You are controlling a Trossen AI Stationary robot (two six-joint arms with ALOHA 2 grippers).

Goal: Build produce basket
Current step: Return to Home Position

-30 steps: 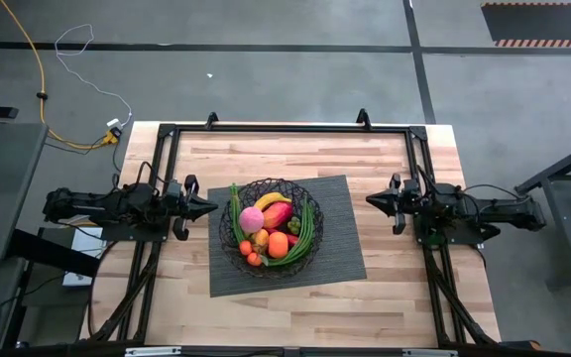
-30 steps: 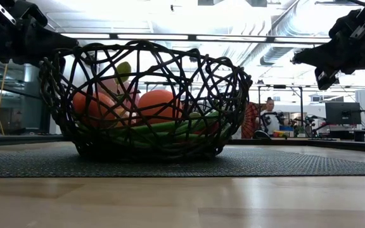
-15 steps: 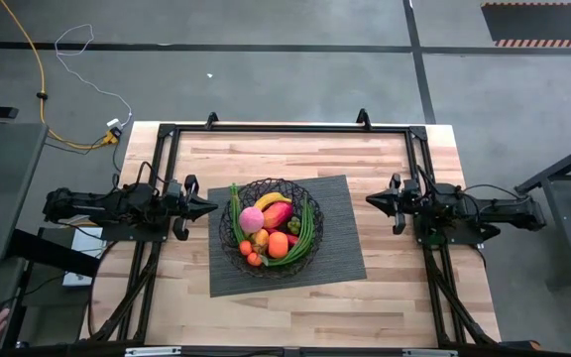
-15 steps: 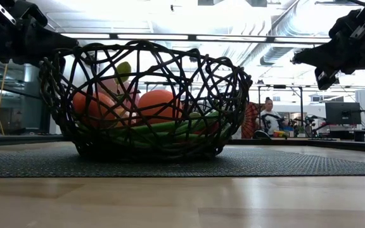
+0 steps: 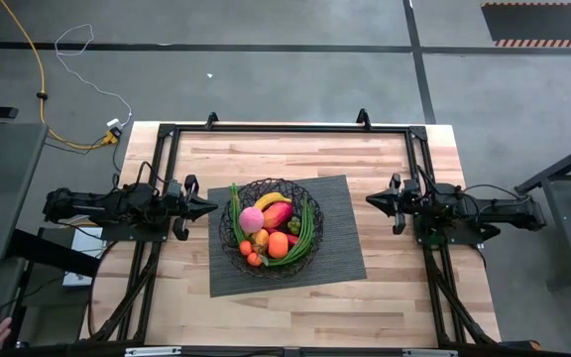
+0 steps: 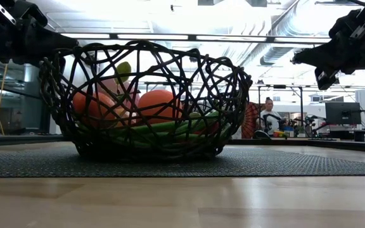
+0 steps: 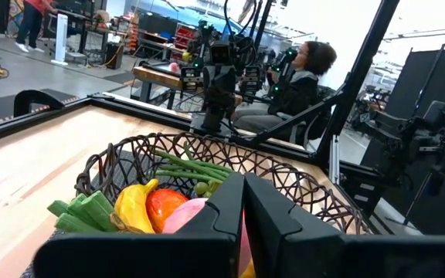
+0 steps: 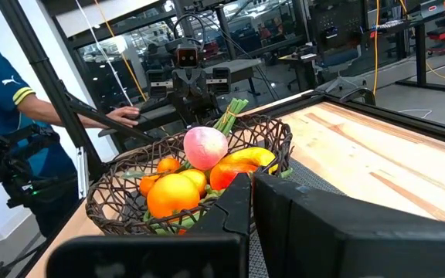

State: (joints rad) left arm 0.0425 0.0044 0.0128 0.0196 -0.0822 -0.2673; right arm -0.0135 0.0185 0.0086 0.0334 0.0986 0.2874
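Hovering at opposite edges of the desk [image 5: 266, 149], unmoved since a moment ago, the left gripper [image 5: 209, 207] and right gripper [image 5: 372, 199] are keeping empty fingers [image 7: 222, 212] pressed together while the produce [image 5: 266, 230] is lying heaped inside the basket [image 5: 276, 181], suggesting completion.

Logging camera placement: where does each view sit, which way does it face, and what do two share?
High: overhead, straight down on the basket and mat; left arm and right arm flank it.
Low: table height, level through the basket into the room; arm ends at both upper corners.
Left wrist: on the left arm, facing the basket past its shut jaws.
Right wrist: opposite side, likewise.
Both wrist views share the pink ball.
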